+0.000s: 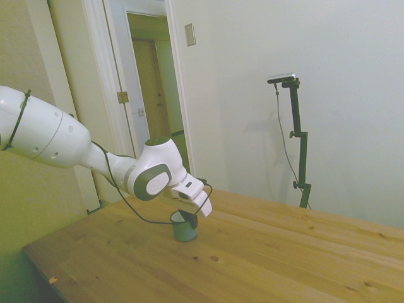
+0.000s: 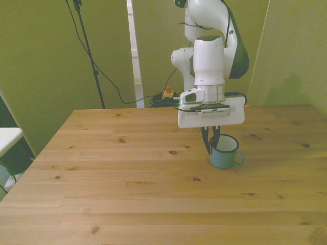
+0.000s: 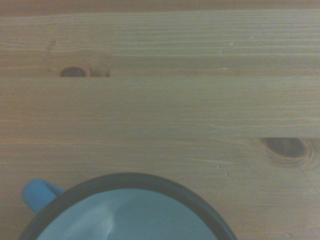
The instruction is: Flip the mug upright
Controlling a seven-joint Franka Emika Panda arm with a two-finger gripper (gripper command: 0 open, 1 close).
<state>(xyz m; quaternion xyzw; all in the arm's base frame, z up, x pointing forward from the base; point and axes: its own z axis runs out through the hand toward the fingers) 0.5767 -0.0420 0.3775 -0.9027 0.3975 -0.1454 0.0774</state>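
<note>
The mug (image 2: 223,157) stands upright on the wooden table (image 2: 127,168), toward the front view's right. It is light blue-teal with a dark rim, and its handle points to the front view's right. My gripper (image 2: 211,145) reaches down from above with one finger inside and one outside the mug's wall, shut on the rim. From the side, the mug (image 1: 184,230) sits under the gripper (image 1: 189,219). The wrist view shows the mug's dark rim and pale inside (image 3: 130,215) from above, with the blue handle beside it.
The table (image 1: 271,252) spreads wide around the mug in every direction. An open doorway (image 1: 154,95) lies behind the arm, off the table. A black cable loops from the arm down near the mug.
</note>
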